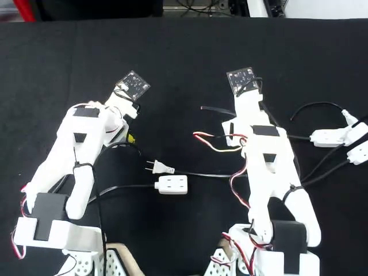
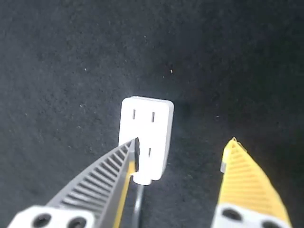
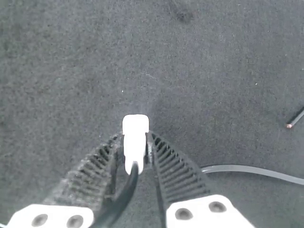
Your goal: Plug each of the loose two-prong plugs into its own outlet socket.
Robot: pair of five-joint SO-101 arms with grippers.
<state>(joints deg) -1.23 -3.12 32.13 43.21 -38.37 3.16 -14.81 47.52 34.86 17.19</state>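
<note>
In the left wrist view a white outlet block [image 2: 147,133] lies flat on the black cloth, slots up, its cord running back toward the camera. My left gripper [image 2: 183,141] is open just above it; the grey finger [image 2: 102,175] is over the block's top and the yellow finger [image 2: 244,175] stands apart on the other side. My right gripper [image 3: 134,137] is shut on a white plug [image 3: 135,130] with a black cord, held close over the cloth. In the high view a loose two-prong plug [image 1: 161,167] and another outlet block [image 1: 172,184] lie between the two arms.
More white plugs and outlet blocks [image 1: 329,137] with black cords lie by the table's right edge [image 1: 359,152]. Cords [image 1: 207,174] cross the middle of the black cloth. Red and yellow wires [image 1: 215,144] loop beside the right arm.
</note>
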